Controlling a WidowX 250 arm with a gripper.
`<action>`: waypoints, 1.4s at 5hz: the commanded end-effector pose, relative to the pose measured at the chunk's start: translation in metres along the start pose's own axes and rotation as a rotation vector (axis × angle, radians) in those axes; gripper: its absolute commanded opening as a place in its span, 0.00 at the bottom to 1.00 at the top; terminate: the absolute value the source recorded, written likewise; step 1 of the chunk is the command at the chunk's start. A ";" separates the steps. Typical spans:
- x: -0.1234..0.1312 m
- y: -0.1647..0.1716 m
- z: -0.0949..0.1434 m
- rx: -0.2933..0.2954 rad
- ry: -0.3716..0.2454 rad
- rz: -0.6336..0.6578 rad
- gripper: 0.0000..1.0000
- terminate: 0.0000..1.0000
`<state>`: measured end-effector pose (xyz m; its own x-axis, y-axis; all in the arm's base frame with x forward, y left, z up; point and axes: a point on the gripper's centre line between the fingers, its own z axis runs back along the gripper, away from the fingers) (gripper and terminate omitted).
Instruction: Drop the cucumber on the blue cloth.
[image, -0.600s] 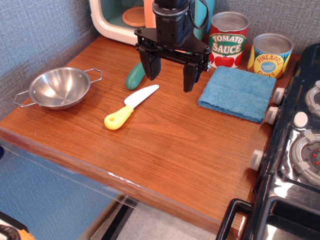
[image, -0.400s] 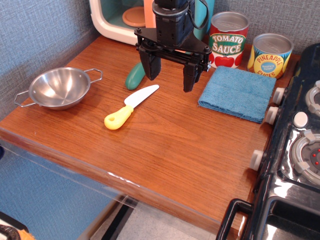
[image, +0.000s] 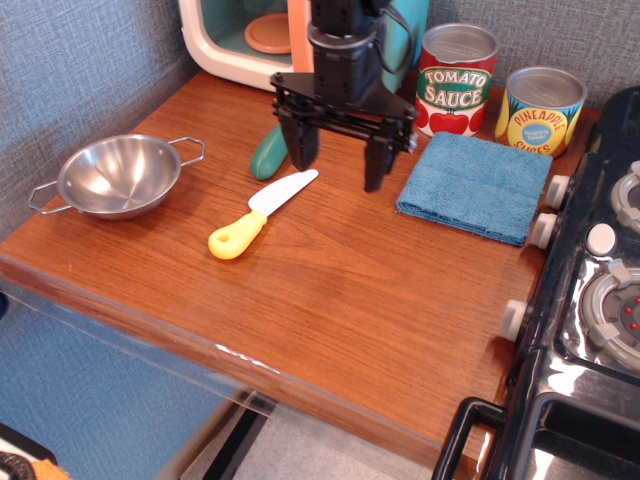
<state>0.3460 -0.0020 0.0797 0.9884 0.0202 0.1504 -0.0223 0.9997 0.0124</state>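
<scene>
The cucumber (image: 268, 152) is a dark-green oblong lying on the wooden counter, partly hidden behind my left finger. The blue cloth (image: 476, 186) lies folded to the right, in front of two cans. My gripper (image: 338, 168) hangs open and empty above the counter between the cucumber and the cloth, with one finger (image: 302, 146) just right of the cucumber and the other near the cloth's left edge.
A yellow-handled white toy knife (image: 259, 215) lies just below the gripper. A steel bowl (image: 119, 176) sits at the left. A tomato sauce can (image: 456, 80) and a pineapple can (image: 540, 110) stand behind the cloth. A toy microwave (image: 240, 35) is at the back, a stove (image: 600, 290) at the right.
The gripper has shifted slightly and turned a little about its vertical axis; its fingers stay open. The objects have not moved.
</scene>
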 end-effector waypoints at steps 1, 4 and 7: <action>0.051 0.058 -0.004 0.007 -0.044 0.192 1.00 0.00; 0.062 0.102 -0.025 0.072 -0.023 0.295 1.00 0.00; 0.062 0.100 -0.058 0.070 0.049 0.285 1.00 0.00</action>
<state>0.4097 0.0938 0.0141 0.9514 0.3020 0.0600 -0.3050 0.9510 0.0501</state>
